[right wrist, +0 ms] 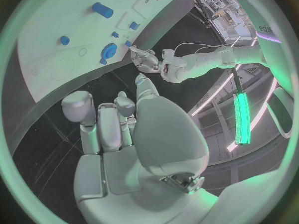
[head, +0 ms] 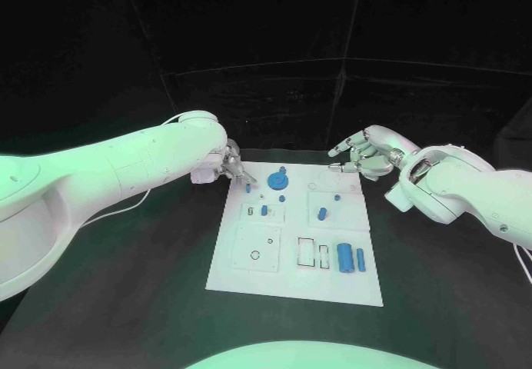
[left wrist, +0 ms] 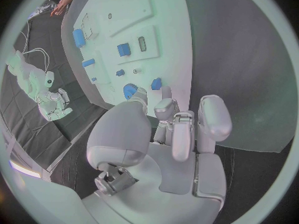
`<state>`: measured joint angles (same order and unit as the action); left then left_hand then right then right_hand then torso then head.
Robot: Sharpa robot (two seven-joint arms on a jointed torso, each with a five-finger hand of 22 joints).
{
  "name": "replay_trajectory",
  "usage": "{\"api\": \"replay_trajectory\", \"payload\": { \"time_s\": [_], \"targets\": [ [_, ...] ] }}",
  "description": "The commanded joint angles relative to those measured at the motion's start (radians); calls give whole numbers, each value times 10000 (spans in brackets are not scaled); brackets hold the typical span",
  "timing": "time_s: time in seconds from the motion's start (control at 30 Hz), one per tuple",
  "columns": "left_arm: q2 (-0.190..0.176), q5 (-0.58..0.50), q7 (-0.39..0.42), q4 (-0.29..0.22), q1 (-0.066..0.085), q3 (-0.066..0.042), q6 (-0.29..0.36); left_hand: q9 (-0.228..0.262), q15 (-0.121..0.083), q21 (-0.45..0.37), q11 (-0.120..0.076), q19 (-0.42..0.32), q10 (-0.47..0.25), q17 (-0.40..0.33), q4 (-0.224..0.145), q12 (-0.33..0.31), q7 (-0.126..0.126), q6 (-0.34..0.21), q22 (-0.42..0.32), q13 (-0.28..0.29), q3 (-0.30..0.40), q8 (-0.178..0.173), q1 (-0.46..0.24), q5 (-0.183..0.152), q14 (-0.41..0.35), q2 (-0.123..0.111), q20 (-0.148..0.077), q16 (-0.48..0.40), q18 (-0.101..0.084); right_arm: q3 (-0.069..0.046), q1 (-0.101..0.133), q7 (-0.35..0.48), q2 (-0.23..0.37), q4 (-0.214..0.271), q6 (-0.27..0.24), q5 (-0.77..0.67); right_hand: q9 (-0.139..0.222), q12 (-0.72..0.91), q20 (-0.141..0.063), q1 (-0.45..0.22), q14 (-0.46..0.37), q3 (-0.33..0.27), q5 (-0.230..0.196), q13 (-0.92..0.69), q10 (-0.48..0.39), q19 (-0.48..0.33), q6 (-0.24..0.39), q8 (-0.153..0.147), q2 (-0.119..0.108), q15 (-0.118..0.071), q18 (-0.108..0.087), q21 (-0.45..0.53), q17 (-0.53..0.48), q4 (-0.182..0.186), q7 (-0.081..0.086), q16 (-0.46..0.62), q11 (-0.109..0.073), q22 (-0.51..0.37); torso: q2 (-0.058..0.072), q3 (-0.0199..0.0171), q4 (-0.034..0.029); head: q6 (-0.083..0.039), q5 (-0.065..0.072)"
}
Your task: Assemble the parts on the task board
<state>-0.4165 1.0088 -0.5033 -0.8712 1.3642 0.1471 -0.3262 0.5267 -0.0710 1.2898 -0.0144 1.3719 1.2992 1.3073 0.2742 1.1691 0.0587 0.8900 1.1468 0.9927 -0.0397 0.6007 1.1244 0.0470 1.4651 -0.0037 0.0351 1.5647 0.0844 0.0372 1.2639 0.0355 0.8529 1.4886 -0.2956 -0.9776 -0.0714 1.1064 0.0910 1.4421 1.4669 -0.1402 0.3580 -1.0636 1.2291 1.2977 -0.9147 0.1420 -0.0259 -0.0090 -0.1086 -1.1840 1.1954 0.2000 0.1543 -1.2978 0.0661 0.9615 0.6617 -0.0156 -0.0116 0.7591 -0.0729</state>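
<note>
A white task board (head: pixel 297 261) lies in the middle of the black table (head: pixel 133 269), with small blue parts (head: pixel 278 181) scattered across it. The left hand (head: pixel 227 165) hovers at the board's far left corner, fingers loosely curled and holding nothing, just beside a blue part. The right hand (head: pixel 364 151) hangs above the far right corner, fingers apart and empty.

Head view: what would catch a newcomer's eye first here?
The white task board lying in the middle of the black table, dotted with small blue parts, the round blue part near its far edge standing out. Next, the left hand and right hand at the board's two far corners, both holding nothing.
</note>
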Motion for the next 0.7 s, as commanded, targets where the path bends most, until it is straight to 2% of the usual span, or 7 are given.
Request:
{"api": "replay_trajectory", "payload": {
  "time_s": [0.03,0.7],
  "targets": [
    [68,106,125,96,-18,0,-50,-21,-56,73,-6,102,61,2634,-52,37,-4,41,26,8,-48,41,166,11,1057,88,-8,61,60,-5,21,45,-22,2,-92,-14,12,13,-11,-11,239,-55,28,-4,-60,2,76,55,112,-60,-85,49,6,-19,-1,34,-13,-3,0,-12,-15,12,12],
    [519,107,90,639,-183,-4,32,-66,-59,101,-8,123,68,2634,-179,46,-1,38,83,-4,-54,49,457,12,1057,309,-18,61,49,-5,21,57,-94,-22,-91,-14,12,13,-11,-11,239,-55,28,-4,-60,2,76,55,112,-60,-85,49,6,-19,-1,34,-13,-3,2,-15,2,32,-26]
  ]
}}
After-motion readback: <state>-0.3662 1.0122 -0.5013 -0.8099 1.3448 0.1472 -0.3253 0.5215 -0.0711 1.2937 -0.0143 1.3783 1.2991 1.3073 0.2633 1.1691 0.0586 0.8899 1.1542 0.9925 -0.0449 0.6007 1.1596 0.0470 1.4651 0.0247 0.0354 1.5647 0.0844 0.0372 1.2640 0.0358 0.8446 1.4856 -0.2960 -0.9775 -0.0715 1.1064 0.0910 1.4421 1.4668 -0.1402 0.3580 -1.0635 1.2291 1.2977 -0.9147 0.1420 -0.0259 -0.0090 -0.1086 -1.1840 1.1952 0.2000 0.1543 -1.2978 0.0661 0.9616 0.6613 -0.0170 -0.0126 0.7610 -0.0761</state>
